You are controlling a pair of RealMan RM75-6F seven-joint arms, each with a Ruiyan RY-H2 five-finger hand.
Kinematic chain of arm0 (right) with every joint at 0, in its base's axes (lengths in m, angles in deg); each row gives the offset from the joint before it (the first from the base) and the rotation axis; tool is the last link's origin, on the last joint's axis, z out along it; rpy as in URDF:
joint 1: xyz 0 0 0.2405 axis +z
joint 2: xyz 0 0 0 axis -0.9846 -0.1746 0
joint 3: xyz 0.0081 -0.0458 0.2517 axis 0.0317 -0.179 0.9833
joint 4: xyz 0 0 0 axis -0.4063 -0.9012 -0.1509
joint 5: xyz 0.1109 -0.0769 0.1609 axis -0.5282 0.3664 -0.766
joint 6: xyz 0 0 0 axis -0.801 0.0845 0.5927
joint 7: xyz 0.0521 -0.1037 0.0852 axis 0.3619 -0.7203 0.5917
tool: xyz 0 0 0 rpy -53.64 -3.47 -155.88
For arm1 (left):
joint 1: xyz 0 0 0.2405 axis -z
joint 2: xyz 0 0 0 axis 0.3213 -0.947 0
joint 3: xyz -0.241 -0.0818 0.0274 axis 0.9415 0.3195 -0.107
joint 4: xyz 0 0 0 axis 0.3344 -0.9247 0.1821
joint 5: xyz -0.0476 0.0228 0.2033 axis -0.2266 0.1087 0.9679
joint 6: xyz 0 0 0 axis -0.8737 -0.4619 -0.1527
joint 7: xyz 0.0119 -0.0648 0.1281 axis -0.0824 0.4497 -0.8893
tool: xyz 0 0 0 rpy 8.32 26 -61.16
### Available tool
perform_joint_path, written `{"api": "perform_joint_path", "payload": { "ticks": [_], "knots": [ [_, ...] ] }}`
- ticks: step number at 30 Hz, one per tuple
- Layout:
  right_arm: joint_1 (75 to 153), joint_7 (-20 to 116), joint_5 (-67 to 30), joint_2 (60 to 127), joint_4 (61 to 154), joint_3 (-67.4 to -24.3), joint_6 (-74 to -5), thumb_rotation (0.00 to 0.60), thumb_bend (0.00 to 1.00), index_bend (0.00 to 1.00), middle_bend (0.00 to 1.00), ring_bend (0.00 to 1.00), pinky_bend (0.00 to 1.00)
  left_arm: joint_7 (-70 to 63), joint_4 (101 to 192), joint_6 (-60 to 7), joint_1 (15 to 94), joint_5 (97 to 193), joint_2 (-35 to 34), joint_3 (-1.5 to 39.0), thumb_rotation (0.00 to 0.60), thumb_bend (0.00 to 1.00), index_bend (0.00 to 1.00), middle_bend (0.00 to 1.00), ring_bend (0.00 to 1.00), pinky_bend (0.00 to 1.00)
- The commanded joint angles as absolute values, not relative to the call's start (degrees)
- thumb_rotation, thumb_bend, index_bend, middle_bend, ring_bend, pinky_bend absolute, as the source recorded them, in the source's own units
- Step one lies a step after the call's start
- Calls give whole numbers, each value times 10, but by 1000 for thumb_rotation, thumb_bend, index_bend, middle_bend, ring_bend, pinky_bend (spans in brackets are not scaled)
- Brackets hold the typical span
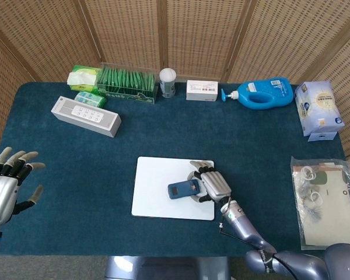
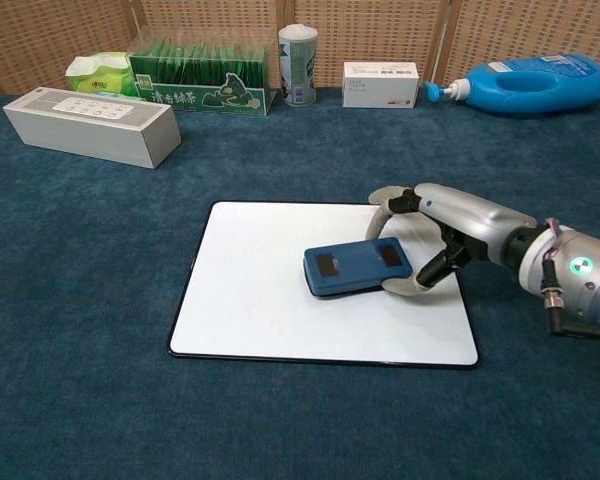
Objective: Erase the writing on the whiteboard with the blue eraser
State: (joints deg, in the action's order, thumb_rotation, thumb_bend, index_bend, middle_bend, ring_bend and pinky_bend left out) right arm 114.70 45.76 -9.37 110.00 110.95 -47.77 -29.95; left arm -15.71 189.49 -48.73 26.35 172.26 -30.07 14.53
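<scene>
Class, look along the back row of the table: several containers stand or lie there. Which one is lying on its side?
The blue pump bottle, right of the small white box. It lies flat with its nozzle pointing left, while the white canister stands upright.

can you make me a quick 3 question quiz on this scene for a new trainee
1. True or false: the right robot hand holds the blue eraser on the whiteboard.
2. Which robot hand has its fingers spread and holds nothing?
3. What stands directly left of the small white box in the back row? A) white canister B) blue bottle C) grey speaker

Key:
1. True.
2. The left robot hand.
3. A, the white canister.
</scene>
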Motion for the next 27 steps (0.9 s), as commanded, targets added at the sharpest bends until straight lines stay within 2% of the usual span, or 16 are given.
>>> {"api": "perform_joint_path", "payload": {
  "ticks": [1,15,27],
  "knots": [
    [1138,458,-96,1089,1111,-482,-306,600,243,741,84,0,0,-159,1896,-488,264,1724,-300,145,600,438,324,214,164,0],
    [1116,462,-84,1024,1173,-472,-344,600,243,741,84,0,0,-164,1895,-485,267,1729,-292,146,600,439,324,213,163,0],
    [1155,451,-92,1092,1151,-466,-300,600,242,740,84,0,0,-150,1886,-493,257,1720,-303,144,600,439,323,210,162,0]
  ]
}}
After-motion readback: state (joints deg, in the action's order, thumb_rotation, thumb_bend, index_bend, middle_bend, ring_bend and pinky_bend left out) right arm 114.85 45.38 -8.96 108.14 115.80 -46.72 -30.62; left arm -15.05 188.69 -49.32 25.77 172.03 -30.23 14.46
